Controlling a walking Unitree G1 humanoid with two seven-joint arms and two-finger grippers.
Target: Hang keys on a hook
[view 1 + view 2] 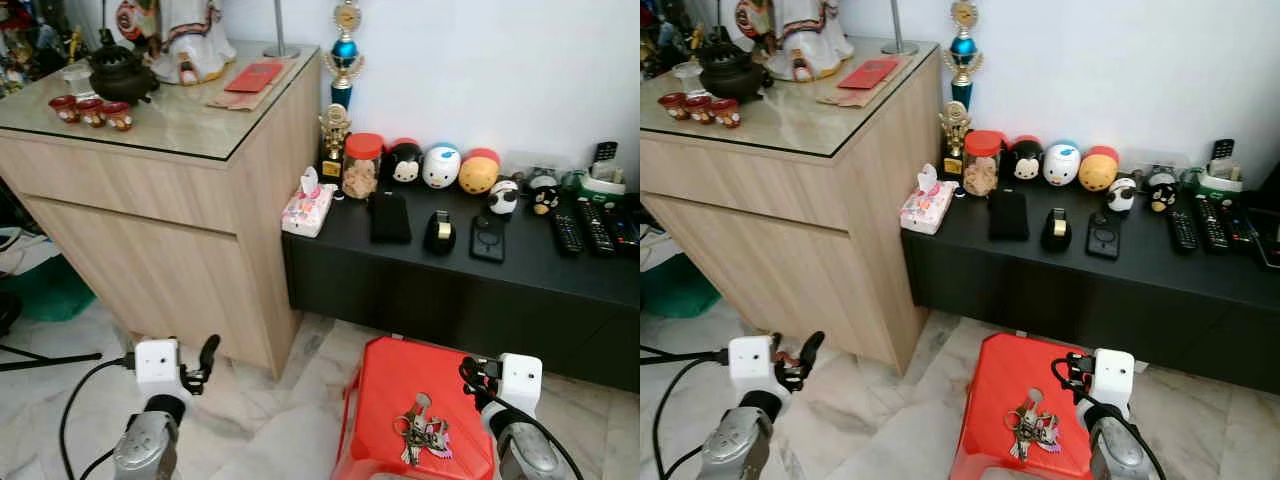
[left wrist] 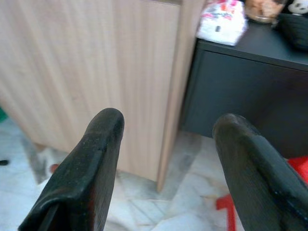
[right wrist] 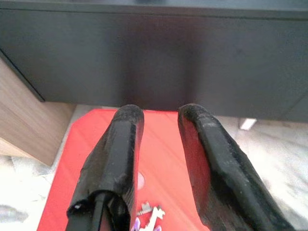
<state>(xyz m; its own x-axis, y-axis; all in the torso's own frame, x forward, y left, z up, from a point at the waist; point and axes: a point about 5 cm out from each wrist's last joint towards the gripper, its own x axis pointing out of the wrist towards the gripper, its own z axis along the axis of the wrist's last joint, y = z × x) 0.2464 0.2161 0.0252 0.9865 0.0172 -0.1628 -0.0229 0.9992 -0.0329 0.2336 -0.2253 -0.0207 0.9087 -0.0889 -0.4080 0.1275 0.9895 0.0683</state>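
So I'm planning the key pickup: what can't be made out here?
- Bunch of metal keys on red plastic stool: count too small to tell in the eye views; right wrist view's edge cuts it off.
- Stool's near edge: cut off by the frame.
- Right tool: open.

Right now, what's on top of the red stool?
A bunch of keys lies on the red stool, toward its near edge, beside the right pincer, which is open above the seat. The seat under the bunch is covered.

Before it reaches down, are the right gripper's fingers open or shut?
Open: the right gripper shows red stool between its fingers, above the keys.
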